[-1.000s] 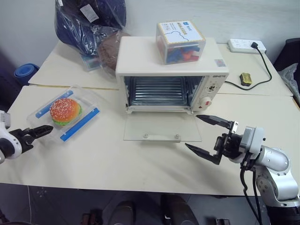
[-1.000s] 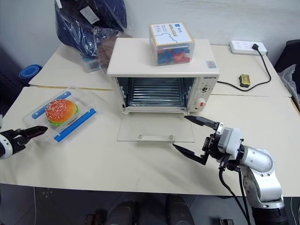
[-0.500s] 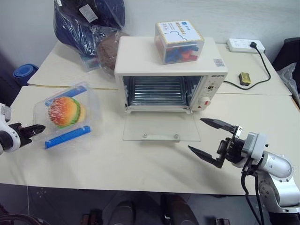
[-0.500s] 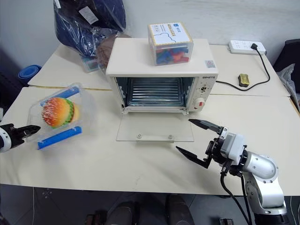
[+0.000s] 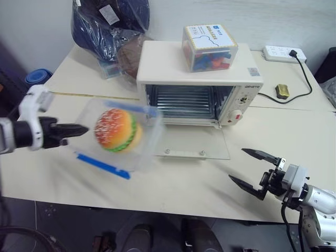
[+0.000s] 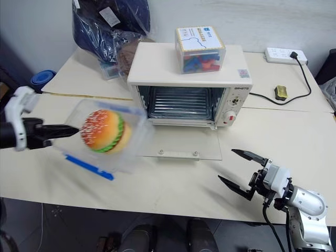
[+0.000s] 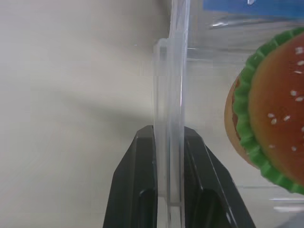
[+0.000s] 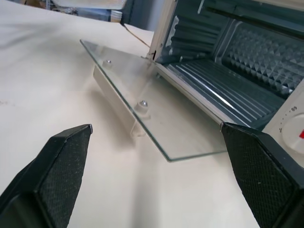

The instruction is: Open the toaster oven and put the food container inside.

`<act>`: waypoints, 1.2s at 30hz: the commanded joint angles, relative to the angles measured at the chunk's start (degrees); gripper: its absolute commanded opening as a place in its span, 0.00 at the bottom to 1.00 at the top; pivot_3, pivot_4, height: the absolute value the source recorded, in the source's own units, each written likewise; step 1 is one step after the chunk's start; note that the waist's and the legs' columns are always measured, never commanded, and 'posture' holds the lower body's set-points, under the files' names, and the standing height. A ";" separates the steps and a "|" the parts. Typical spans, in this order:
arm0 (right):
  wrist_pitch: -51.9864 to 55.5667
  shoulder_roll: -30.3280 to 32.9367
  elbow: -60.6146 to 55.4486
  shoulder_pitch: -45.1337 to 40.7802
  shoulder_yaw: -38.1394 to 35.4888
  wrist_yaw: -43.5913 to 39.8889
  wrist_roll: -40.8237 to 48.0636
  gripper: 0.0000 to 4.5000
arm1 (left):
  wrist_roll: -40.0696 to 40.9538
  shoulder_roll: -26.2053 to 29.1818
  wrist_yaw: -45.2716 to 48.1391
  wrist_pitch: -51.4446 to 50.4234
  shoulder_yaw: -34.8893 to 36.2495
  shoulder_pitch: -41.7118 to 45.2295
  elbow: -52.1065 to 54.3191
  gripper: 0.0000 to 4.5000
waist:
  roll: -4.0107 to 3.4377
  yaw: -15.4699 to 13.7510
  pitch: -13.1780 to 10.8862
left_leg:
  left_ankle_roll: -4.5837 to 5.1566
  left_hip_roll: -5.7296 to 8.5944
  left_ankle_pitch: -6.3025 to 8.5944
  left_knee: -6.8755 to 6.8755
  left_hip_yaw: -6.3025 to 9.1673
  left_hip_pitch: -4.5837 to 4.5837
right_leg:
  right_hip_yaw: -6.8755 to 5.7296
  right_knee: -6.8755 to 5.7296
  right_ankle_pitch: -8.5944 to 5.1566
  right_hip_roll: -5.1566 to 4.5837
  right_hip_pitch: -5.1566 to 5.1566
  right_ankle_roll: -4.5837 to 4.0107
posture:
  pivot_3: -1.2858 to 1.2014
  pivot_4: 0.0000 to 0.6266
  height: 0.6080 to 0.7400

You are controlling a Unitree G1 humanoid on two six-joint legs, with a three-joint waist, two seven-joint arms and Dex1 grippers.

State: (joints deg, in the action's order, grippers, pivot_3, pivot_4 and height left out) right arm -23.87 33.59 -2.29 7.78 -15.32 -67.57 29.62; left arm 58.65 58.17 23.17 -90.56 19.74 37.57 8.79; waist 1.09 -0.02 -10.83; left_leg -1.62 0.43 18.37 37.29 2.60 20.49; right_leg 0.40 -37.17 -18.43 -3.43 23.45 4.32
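Left eye view: left gripper [image 5: 79, 129] pinches the food container [image 5: 118, 136] tilted, long axis slanting toward the open toaster oven [image 5: 197, 84]; right gripper [image 5: 255, 170] spread wide

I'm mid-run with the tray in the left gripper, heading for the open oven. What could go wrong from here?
1. The left gripper pinches only the thin rim of the shallow clear plastic food container, which hangs tilted; it may slip or the toy burger may slide.
2. The cream-white toaster oven's glass door lies flat in front; a low approach may strike it.
3. The open right gripper sits near the door's corner.
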 commanded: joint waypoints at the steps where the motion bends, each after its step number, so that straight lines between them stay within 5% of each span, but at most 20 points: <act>1: -2.42 -0.50 -1.56 2.44 -2.15 0.79 0.49 1.00 | 2.30 -6.03 -6.36 -1.94 -3.78 6.87 1.40 0.06 | 0.00 0.15 0.00 | -0.01 0.01 -0.01 0.02 -0.01 0.00 | 0.00 -0.01 0.00 0.00 0.00 0.01 | 0.52 0.24 1.00; 8: -3.40 -2.76 -6.80 6.68 -1.74 5.48 -0.57 1.00 | -2.04 -22.80 -19.35 -1.94 -7.51 11.66 -0.15 0.06 | 0.00 0.66 0.00 | -0.22 -0.03 -0.12 0.08 -0.18 -0.04 | 0.12 -0.15 -0.01 0.07 0.06 0.05 | 0.52 0.24 1.00; 12: -2.91 -3.77 -10.09 8.44 -1.25 8.41 -1.62 1.00 | -5.13 -27.73 -22.83 -1.94 -6.74 12.79 -1.22 0.06 | 0.01 0.51 0.00 | -0.29 -0.02 -0.15 0.17 -0.17 -0.05 | 0.12 -0.23 -0.01 0.08 0.06 0.05 | 0.52 0.24 1.00; 21: 3.34 -3.75 -14.55 9.80 -1.14 14.00 0.49 1.00 | -6.65 -32.14 -20.53 -1.39 -0.34 15.71 -2.06 0.67 | 0.01 0.13 -0.01 | -0.34 0.01 -0.18 0.21 -0.12 -0.05 | 0.09 -0.23 -0.02 0.07 0.04 0.06 | 0.52 0.24 1.00; 25: 10.45 -0.04 -19.41 10.50 -0.26 12.03 4.19 1.00 | -4.60 -25.49 -10.65 0.87 -0.03 13.46 -0.26 0.67 | 0.00 0.62 0.00 | -0.40 -0.03 -0.21 0.15 -0.26 -0.14 | 0.14 -0.26 -0.02 0.14 0.05 0.05 | 0.52 0.24 1.00; 31: 22.42 9.49 -26.66 13.61 5.22 7.84 2.98 0.64 | -14.31 -1.00 31.59 33.79 -9.43 -7.87 5.02 0.33 | 0.00 1.59 -0.01 | -0.58 -0.14 -0.27 -0.13 -0.26 -0.27 | 0.20 -0.20 -0.12 0.24 0.03 -0.12 | 0.52 0.24 1.00; 36: 27.37 7.94 -27.31 6.15 13.59 12.21 -3.42 0.23 | -22.76 -1.37 40.95 52.38 -15.84 -18.58 5.83 0.00 | 0.00 0.31 0.00 | -0.37 -0.08 -0.25 -0.02 -0.15 -0.26 | 0.13 -0.15 -0.15 0.10 -0.10 -0.19 | 0.52 0.24 1.00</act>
State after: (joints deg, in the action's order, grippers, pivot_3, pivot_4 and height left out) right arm 2.44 42.41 -27.77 15.84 -3.32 -57.37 27.92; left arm 38.78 58.04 61.57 -45.51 5.16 19.77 12.15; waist 1.10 0.29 -10.84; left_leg -1.70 0.36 18.26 37.28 2.45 20.28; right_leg 0.53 -37.29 -18.57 -3.34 23.35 4.14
